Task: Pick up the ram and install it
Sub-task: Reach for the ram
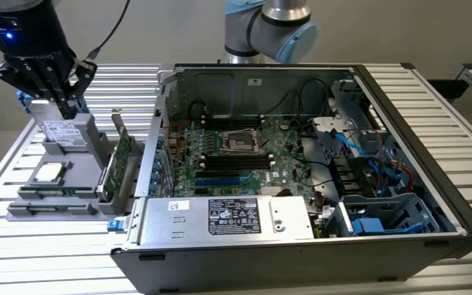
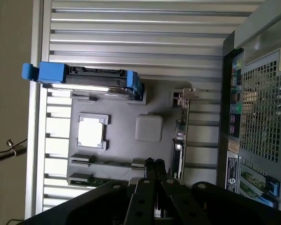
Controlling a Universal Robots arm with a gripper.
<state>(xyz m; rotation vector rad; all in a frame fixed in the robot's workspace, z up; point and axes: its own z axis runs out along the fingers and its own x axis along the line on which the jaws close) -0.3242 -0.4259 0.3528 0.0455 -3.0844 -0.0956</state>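
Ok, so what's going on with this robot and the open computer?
A robot arm's claw is shut with nothing visible in it, poised above a gray parts holder next to the open computer case. It is closest to the hard drive standing in that holder. The memory stick stands on edge in the holder, not yet picked up.

I saw a slatted metal tabletop [image 1: 56, 261]. On it sat an open computer case [image 1: 260, 270] and, just beside it, a grey parts holder [image 1: 47, 210].
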